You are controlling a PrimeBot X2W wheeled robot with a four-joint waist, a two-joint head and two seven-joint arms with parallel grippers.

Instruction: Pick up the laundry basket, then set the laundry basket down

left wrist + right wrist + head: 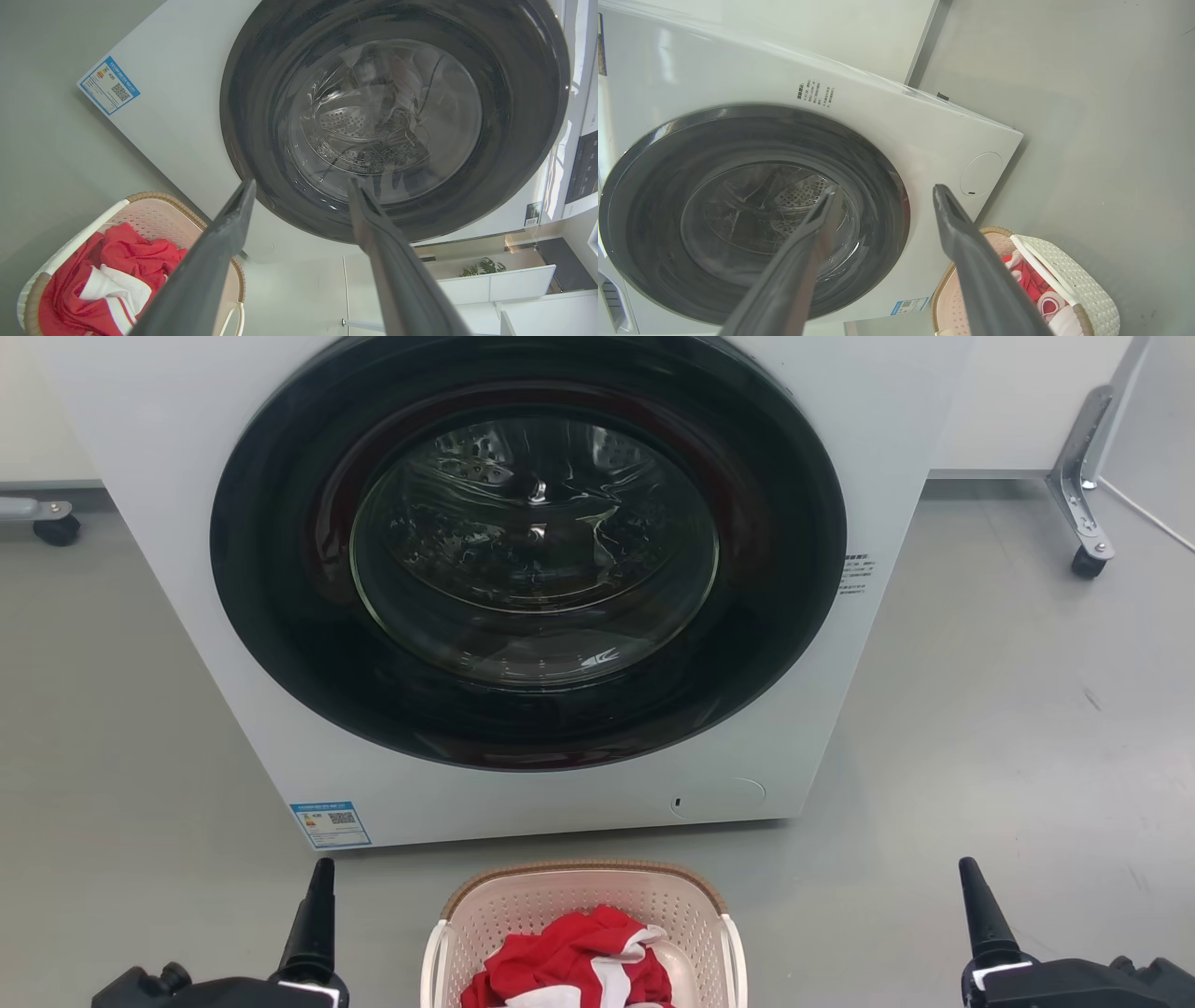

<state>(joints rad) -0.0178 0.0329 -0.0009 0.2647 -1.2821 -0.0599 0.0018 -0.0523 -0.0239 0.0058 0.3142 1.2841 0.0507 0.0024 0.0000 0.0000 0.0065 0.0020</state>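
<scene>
- My left gripper (301,184) has its 2 fingers spread with nothing between them. My right gripper (886,188) is spread and empty too.
- The laundry basket (579,872) sits on the floor (980,728) just in front of the washing machine (187,616), low and centred in the head view, with red-and-white clothes (569,957) inside.
- It lies between the 2 grippers — inward from each, touching neither.
- Its white side handles (431,959) face outward, 1 toward each gripper, so I judge this a 2-arm lift, each arm closing sideways on its own handle.
- The left gripper looks nearer its handle — I expect the right needs the longer reach.
- The basket's near end is cut off, so I cannot tell its long axis.
</scene>
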